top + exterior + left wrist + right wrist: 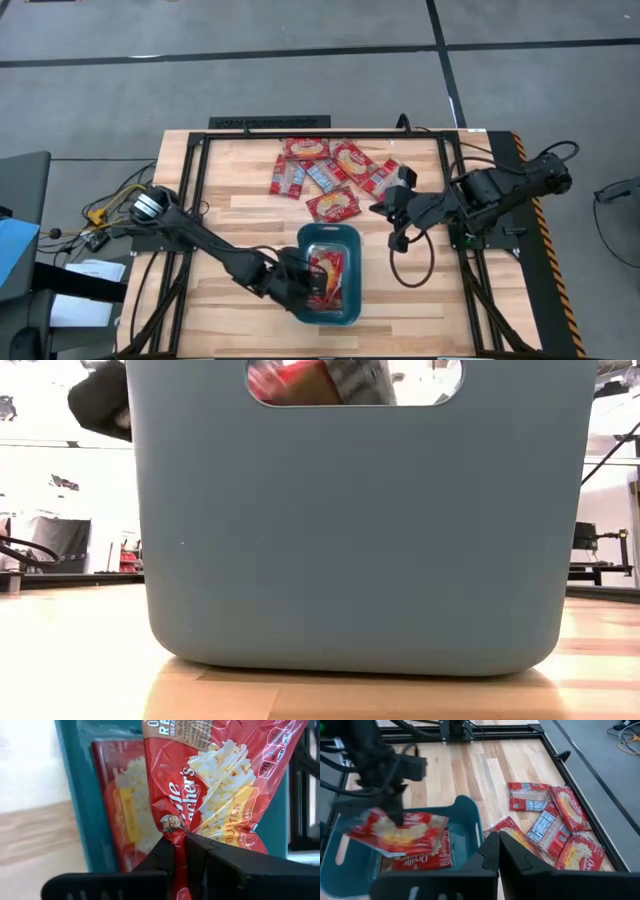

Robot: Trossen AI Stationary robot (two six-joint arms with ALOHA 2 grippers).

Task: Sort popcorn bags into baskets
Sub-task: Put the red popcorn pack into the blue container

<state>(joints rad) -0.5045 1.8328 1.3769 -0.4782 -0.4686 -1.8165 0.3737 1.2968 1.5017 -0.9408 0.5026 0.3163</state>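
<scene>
Popcorn bag point(210, 780) clamped in left hand point(180, 852) over basket point(345, 240); right hand point(498, 851) together.

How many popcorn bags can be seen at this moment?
8. Six lie in a loose pile on the table beyond the basket, one lies flat inside the basket, and the left gripper holds one over it. Overlaps may hide more.

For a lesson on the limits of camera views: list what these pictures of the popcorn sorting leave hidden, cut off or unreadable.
- Low view: the teal basket fills the frame, hiding the loose popcorn bags and most of the table.
- Left wrist view: the held popcorn bag runs off the top edge, with its lettering creased; the left gripper covers its lower end.
- High view: the count inside the basket is unclear, as the held bag covers the rest.
</scene>
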